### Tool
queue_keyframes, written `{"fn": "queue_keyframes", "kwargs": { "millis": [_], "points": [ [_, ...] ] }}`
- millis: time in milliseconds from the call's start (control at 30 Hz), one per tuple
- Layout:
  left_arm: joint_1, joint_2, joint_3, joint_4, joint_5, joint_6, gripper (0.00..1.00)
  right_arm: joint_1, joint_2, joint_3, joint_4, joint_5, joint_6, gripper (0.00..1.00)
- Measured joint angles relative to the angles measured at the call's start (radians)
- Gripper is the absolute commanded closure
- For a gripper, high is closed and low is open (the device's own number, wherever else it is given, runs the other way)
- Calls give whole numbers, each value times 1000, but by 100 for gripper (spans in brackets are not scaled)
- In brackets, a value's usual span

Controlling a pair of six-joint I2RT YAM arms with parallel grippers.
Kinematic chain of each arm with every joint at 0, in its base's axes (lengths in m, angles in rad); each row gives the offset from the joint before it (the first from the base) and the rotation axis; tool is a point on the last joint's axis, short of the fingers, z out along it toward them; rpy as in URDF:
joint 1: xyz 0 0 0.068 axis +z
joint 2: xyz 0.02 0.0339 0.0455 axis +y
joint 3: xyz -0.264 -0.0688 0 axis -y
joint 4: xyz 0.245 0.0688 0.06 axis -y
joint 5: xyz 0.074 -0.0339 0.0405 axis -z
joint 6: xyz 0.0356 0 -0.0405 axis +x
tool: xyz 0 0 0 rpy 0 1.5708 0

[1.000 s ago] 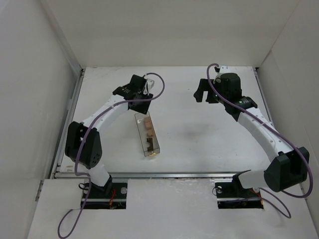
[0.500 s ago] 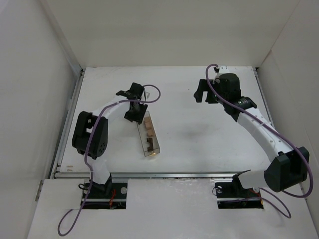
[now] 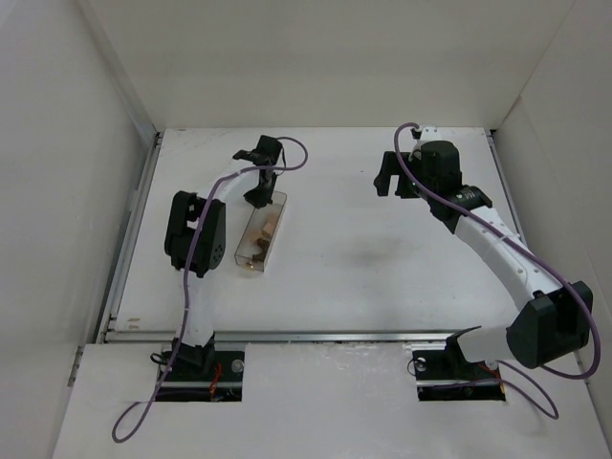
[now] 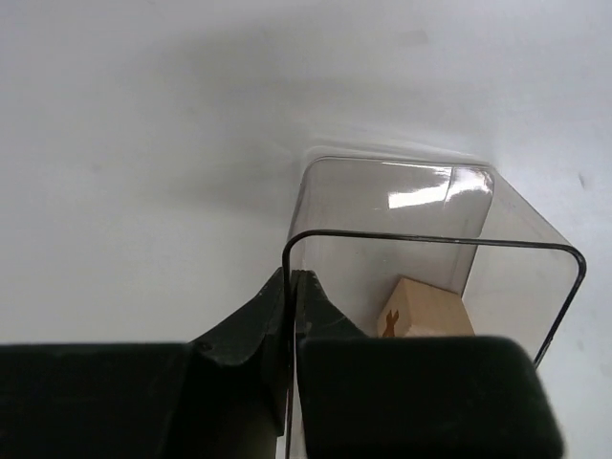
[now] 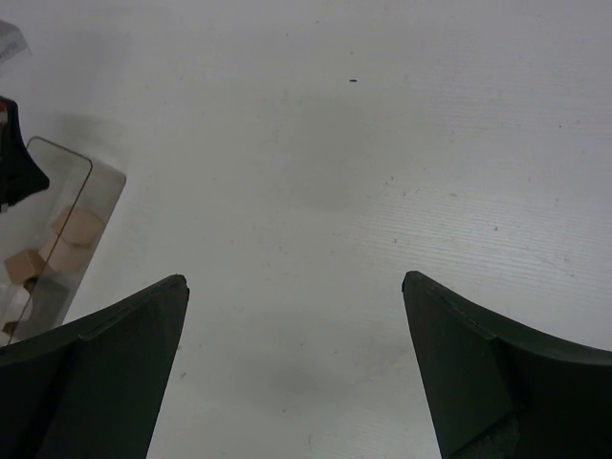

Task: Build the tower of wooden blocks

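Left tool (image 4: 292, 287) pinching the box wall, right tool (image 5: 295, 282) spread wide!
The clear plastic box (image 4: 430, 241) lies slantwise on the bench (image 3: 382, 258), its thin side wall nipped between the left fingers. The tan wood blocks (image 3: 265, 231) sit loose inside it. The right tool hovers well apart.

Through my right arm's camera I see the right gripper (image 5: 295, 279) with its two dark fingers (image 5: 105, 354) spread far apart over the white table (image 5: 382, 153), holding nothing. A clear box (image 5: 96, 186) lies at the left edge. Inside it I can see tan blocks (image 5: 76, 228) and a dark piece (image 5: 40, 285) beside them. A black part (image 5: 14, 167) touches the box's far end.
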Motion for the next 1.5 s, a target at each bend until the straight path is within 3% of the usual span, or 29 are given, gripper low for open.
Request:
{"fn": "queue_keyframes", "kwargs": {
  "millis": [167, 333, 467, 500, 567, 667, 700, 733, 767, 867, 933, 1167, 1300, 1400, 1500],
  "points": [
    [-19, 84, 127, 40, -296, 37, 100, 0, 3, 0, 0, 9, -7, 1],
    [-69, 98, 57, 274, -702, 236, 100, 0, 8, 0, 0, 19, -10, 1],
    [-106, 126, 7, 420, -870, 396, 100, 0, 11, 0, 0, 25, -11, 1],
    [-116, 133, 0, 441, -893, 422, 97, 0, 13, 0, 0, 25, -12, 1],
    [-144, 146, -14, 472, -933, 463, 75, 0, 18, 0, 0, 25, -14, 1],
    [-193, 166, -16, 464, -958, 472, 55, 0, 20, 0, 0, 26, -14, 1],
    [-208, 168, -16, 452, -957, 465, 48, 0, 20, 0, 0, 27, -14, 1],
    [-221, 171, -15, 435, -957, 456, 31, 0, 20, 0, 0, 27, -14, 1],
    [-235, 173, -12, 411, -951, 444, 22, 0, 20, 0, 0, 27, -14, 1],
    [-259, 181, 19, 337, -931, 399, 6, 0, 20, 0, 0, 27, -14, 1],
    [-261, 184, 60, 276, -895, 355, 0, 0, 20, 0, 0, 27, -14, 1],
    [-241, 122, 100, 151, -721, 232, 0, 7, 20, 0, 0, 27, -14, 1],
    [-202, 11, 80, 135, -467, 140, 0, 7, 20, 0, 0, 27, -14, 1],
    [-60, -170, 2, 165, -201, 71, 0, 11, 20, 0, 0, 26, -14, 1],
    [108, -262, -13, 185, -63, 35, 0, 16, 20, 0, 0, 20, -15, 1]
  ]
}}
